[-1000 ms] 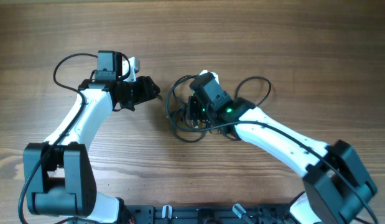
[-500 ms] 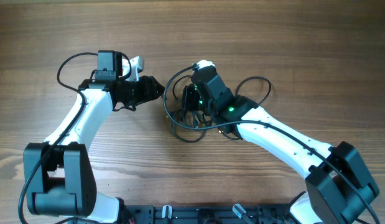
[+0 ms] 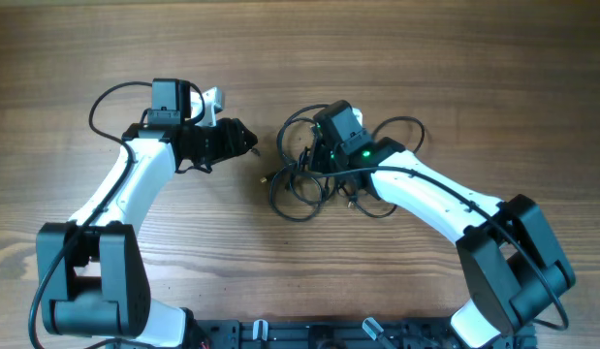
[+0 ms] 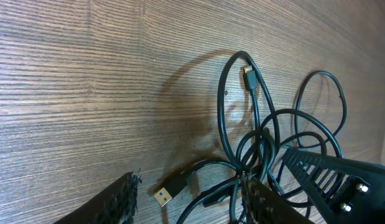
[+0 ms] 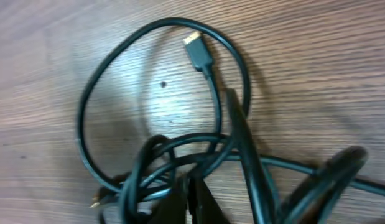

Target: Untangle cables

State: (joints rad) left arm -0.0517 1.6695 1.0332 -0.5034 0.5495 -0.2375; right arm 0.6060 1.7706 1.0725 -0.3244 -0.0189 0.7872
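The cables (image 3: 298,186) lie bunched in black loops at mid-table. In the left wrist view the knot (image 4: 254,149) sits to the right, and a USB plug (image 4: 165,195) lies between my left fingers. My left gripper (image 3: 249,141) (image 4: 192,202) stands open just left of the bunch, low over the wood and holding nothing. My right gripper (image 3: 310,160) (image 5: 191,186) is buried in the top of the bunch, its jaws shut but empty where the loops cross. A loop ending in a small plug (image 5: 197,51) spreads out ahead of it.
Bare wooden tabletop (image 3: 426,58) surrounds the bunch. One cable loop (image 3: 401,131) arches over my right arm's wrist. The arm bases and a black rail (image 3: 309,334) run along the near edge.
My right gripper has moved to the right, leaving the bunch of cables mostly in place. The left gripper has edged slightly right and stayed open.
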